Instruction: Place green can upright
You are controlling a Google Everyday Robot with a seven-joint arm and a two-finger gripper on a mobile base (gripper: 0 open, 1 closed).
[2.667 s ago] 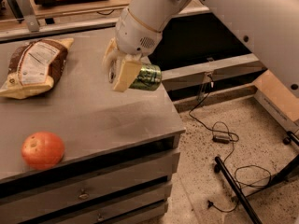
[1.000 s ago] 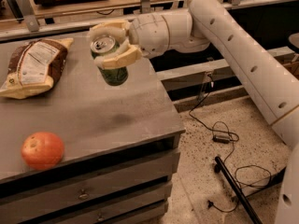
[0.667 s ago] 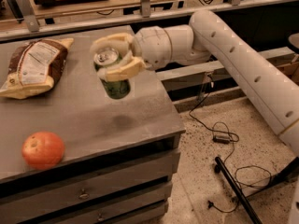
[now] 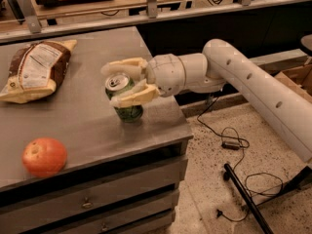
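Note the tool [image 4: 110,86] to the right of the snack bag [image 4: 36,69], opening round the green can [image 4: 129,112]. Sets one pale finger [image 4: 134,96] across the front of the can just under the rim, the other behind the top. Opens high and from the side, reaching in from the right on the white arm [image 4: 253,87]. Judged so as to leave the base free to meet the worktop [image 4: 87,130] flat and to keep the lower wall clear.

Find the can right of the snack bag and a little nearer the front edge, close to the worktop's right front corner. Cannot tell for certain whether the base rests on the surface or hangs just above it; looks down, or very nearly.

Read the long axis as vertical or close to it: silver top with pull tab facing up and slightly toward the camera, base down. See no clear lean. Judge the orientation as right and the release as under way.

Log also an apple [image 4: 44,156] in front of the snack bag near the front edge, well apart from the can; no obstruction to the set-down.

Expect some risk on release, with a narrow base so near the corner. Advise opening evenly and backing off to the right rather than dragging across the rim.
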